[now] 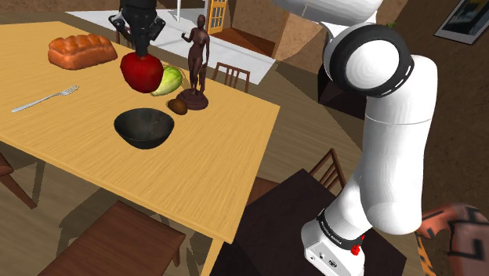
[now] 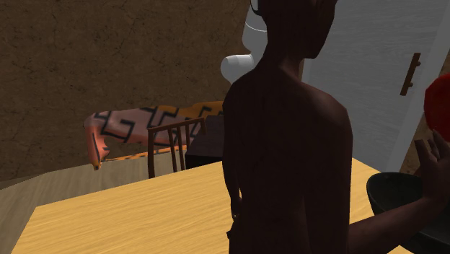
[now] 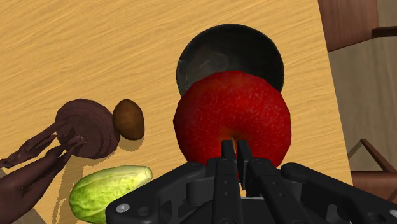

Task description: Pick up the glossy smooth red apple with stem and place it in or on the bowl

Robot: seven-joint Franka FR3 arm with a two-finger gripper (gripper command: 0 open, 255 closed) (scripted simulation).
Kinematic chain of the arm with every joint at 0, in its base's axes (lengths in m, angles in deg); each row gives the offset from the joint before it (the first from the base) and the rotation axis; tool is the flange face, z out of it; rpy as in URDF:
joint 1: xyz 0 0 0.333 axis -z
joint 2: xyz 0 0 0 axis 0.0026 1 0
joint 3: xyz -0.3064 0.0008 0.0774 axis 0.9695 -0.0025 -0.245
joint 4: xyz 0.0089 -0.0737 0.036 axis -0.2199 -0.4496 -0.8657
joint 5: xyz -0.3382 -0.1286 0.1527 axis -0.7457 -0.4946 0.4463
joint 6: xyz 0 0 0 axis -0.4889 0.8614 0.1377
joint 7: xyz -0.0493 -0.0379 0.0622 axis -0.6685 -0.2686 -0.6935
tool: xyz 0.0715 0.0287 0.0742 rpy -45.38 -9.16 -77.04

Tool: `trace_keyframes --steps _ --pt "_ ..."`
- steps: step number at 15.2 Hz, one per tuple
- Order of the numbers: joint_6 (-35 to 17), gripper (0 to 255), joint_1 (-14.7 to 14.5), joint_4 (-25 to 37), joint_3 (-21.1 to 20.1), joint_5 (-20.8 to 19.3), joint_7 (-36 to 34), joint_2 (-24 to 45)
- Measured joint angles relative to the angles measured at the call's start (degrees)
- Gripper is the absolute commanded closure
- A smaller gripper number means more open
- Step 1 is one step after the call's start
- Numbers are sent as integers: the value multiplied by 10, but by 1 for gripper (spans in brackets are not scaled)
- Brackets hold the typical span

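Claw: the black claw (image 1: pixel 141 53) is clenched on the top of the red apple (image 1: pixel 142 72) and carries it clear of the table (image 1: pixel 235 157).
Apple: it hangs in the air above the table, well in from the corner nearest the stand, beside and above the dark bowl (image 1: pixel 125 129).
Why so high: probably to pass over the bowl's rim and keep off the brown figurine (image 1: pixel 197 59), the green fruit (image 1: pixel 167 81) and the small brown fruit (image 1: pixel 179 106) close by.
Alignment: in the wrist view the apple (image 3: pixel 232 118) overlaps only the nearer rim of the bowl (image 3: pixel 191 54), so it seems short of centre.
Grip: the claw's tips (image 3: pixel 234 149) stand close together; how much fruit they clasp is hard to make out.
Hidden: the stem is covered by the fingers.
Cut off: in the second exterior view the figurine (image 2: pixel 288 144) blocks the middle, the apple (image 2: pixel 438 108) is clipped at the right edge, and the bowl (image 2: pixel 393 191) shows only in part.
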Motion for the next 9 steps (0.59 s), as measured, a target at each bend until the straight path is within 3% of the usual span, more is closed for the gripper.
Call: trace_keyframes --steps 9 --pt "-83 255 9 -108 -1 2 -10 -24"
